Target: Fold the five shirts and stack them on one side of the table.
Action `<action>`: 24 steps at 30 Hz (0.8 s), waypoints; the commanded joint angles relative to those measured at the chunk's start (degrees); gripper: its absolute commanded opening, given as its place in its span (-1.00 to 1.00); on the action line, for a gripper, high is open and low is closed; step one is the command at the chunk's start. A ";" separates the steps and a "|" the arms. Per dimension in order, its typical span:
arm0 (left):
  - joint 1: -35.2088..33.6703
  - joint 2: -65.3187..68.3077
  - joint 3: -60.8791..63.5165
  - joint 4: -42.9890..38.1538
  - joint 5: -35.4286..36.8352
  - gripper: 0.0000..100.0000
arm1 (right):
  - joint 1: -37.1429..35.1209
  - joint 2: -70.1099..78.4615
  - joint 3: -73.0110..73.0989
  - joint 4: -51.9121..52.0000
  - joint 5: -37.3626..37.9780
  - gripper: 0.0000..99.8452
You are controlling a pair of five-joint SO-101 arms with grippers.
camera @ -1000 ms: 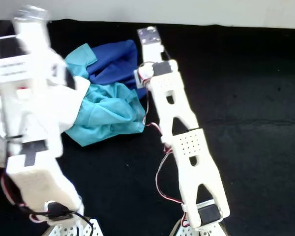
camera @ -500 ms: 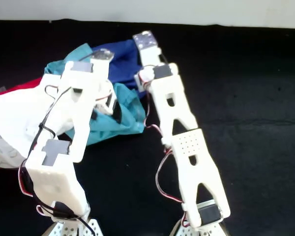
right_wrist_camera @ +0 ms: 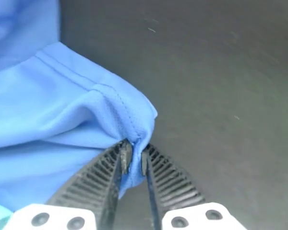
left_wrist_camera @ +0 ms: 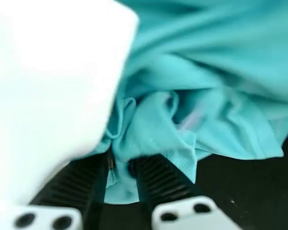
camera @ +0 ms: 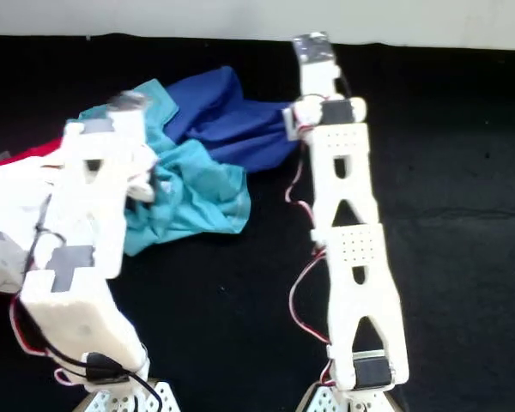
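Black table (camera: 463, 215), bearing one crumpled heap of shirts on its left side. Near left: white shirt (camera: 9, 202), bunched, with a strip of red shirt (camera: 43, 151) showing beyond it. Middle of the heap: teal shirt (camera: 197, 193), rumpled, a fold of it pinched between the closed fingers of the left gripper (left_wrist_camera: 121, 165). Farthest: blue shirt (camera: 232, 129), drawn out rightward, its stitched hem corner clamped in the right gripper (right_wrist_camera: 133, 153) toward the far middle of the table. Four colours can be counted; a fifth shirt cannot be made out. Condition: none folded, no stack begun. Judged progress: opening stage, separating shirts from the heap; all folding and stacking left to do.
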State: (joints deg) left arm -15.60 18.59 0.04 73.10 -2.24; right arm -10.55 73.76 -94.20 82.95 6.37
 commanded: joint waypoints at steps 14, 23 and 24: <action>-37.76 -2.59 -61.85 17.76 -10.46 -0.98 | 6.90 -31.78 -6.99 12.88 0.53 -0.99; -48.48 -2.07 -76.26 13.63 -13.71 -0.98 | 5.05 -42.77 -6.99 17.54 2.55 -0.99; -49.80 -2.07 -76.97 11.87 -13.71 -0.98 | 4.35 -43.38 -6.99 17.54 3.60 -0.99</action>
State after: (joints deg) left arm -61.93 18.59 -73.01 89.19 -15.60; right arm -4.48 35.43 -94.29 100.18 7.69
